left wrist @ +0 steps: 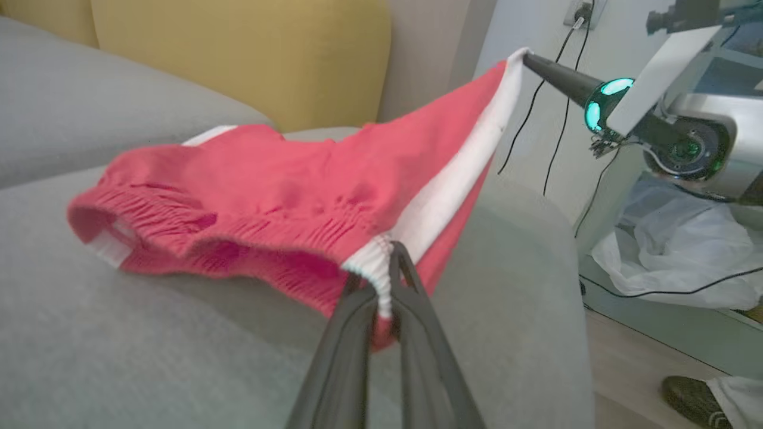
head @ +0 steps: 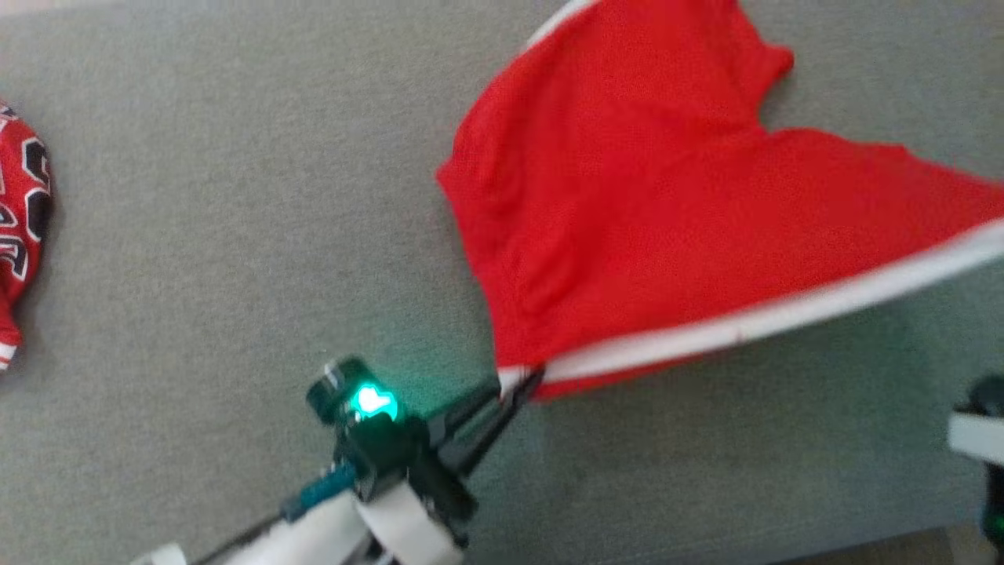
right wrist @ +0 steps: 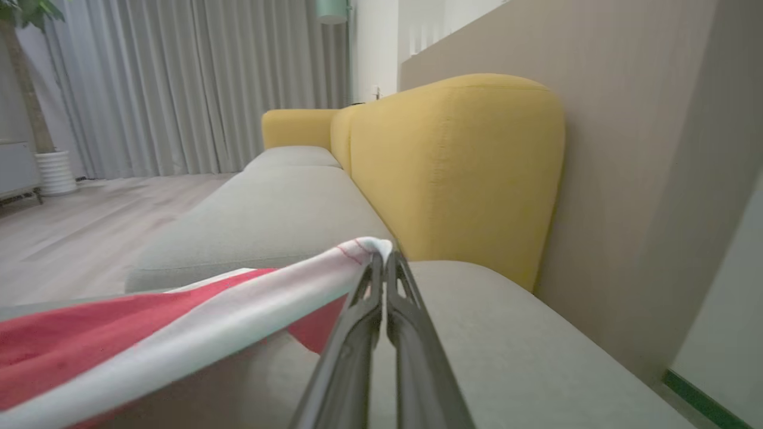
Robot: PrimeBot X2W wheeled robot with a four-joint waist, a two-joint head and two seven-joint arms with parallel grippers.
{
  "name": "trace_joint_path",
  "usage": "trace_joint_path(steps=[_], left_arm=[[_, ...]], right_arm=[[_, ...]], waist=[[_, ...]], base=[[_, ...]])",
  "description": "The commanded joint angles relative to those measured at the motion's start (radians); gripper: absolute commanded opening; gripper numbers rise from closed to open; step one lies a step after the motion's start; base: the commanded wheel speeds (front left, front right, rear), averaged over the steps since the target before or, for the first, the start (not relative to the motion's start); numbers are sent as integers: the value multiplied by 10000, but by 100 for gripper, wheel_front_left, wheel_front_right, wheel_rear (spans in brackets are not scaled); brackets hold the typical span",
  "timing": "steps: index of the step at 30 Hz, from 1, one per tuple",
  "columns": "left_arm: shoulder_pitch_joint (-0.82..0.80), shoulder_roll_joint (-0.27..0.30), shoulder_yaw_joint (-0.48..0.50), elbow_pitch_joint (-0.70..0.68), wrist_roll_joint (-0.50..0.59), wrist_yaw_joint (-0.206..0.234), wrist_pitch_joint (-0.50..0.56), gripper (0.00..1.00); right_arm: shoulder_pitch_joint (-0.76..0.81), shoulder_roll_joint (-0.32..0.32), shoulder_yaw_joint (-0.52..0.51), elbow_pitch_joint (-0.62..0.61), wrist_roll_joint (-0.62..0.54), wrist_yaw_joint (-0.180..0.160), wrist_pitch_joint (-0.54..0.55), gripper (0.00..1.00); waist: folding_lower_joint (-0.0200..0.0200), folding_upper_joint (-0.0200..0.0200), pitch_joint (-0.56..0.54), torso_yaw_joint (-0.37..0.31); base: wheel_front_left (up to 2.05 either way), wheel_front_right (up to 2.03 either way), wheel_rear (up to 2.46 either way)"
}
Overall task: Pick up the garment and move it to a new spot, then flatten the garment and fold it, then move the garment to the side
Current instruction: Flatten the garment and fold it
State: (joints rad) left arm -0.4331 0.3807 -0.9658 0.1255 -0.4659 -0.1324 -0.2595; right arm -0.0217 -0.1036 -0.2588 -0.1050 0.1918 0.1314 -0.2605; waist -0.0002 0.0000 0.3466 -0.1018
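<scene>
The garment is a pair of red shorts with a white side stripe, stretched above the grey sofa seat. My left gripper is shut on the waistband corner where the stripe ends; in the left wrist view its fingertips pinch the white elastic of the garment. My right gripper is shut on the stripe's other end, the hem corner of the garment. In the left wrist view the right gripper holds that corner up high. The stripe runs taut between both grippers, and the far part of the shorts rests on the seat.
A second red garment with black and white lettering lies at the left edge of the seat. Yellow back cushions stand along the wall. Cables, a white sheet and a person's shoe are on the floor beside the sofa.
</scene>
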Motion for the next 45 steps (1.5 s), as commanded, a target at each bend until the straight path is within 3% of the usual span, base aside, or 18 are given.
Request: trace_joint_path(steps=[1, 8, 15, 23, 32, 40, 41, 42, 43, 44, 45], left_arm=[[265, 317, 424, -353, 137, 18, -22, 0], [1083, 95, 454, -872, 515, 17, -22, 0], [569, -696, 509, -1053, -395, 17, -22, 0], [-733, -1505, 560, -438, -2542, 17, -22, 0], [-2297, -1851, 506, 830, -4283, 17, -22, 0], [-3460, -2001, -205, 1862, -5758, 17, -22, 0], [-3606, -2041, -198, 1997, -5781, 17, -22, 18], [-3749, -2065, -154, 2158, -5670, 17, -22, 42], [-3962, -2126, -146, 2493, -5282, 17, -22, 100], [-3998, -2191, -81, 2639, -5148, 17, -22, 100], [-3997, -2267, 30, 2782, -5047, 17, -22, 100]], right_arm=[[422, -137, -250, -623, 208, -7, -13, 0], [1749, 30, -1184, -1358, 479, -7, -13, 0], [1061, -46, -1282, -981, 407, -7, -13, 0], [-1450, -485, -679, 987, 376, -7, 210, 0], [-4442, -1312, 291, 3630, 529, -7, 553, 0], [-6301, -1639, 1272, 6026, 240, -7, 665, 0], [-6470, -1641, 1436, 6295, 278, -7, 634, 0], [-6617, -1641, 1587, 6564, 341, -7, 603, 4], [-6862, -1668, 1932, 7022, 455, -7, 484, 85], [-6961, -1702, 2035, 7193, 490, -7, 381, 100], [-7039, -1701, 2045, 7356, 537, -7, 286, 100]], waist=[[2, 0, -156, -95], [2, 0, -155, 93], [2, 0, -99, 492], [2, 0, 174, 1058], [2, 0, 750, 1547], [2, 0, 981, 1789], [2, 0, 1012, 1810], [2, 0, 1044, 1822], [2, 0, 1108, 1829], [2, 0, 1131, 1828], [2, 0, 1149, 1822]], base=[[0, 0, 0], [0, 0, 0], [0, 0, 0], [0, 0, 0], [0, 0, 0], [0, 0, 0], [0, 0, 0], [0, 0, 0], [0, 0, 0], [0, 0, 0], [0, 0, 0]])
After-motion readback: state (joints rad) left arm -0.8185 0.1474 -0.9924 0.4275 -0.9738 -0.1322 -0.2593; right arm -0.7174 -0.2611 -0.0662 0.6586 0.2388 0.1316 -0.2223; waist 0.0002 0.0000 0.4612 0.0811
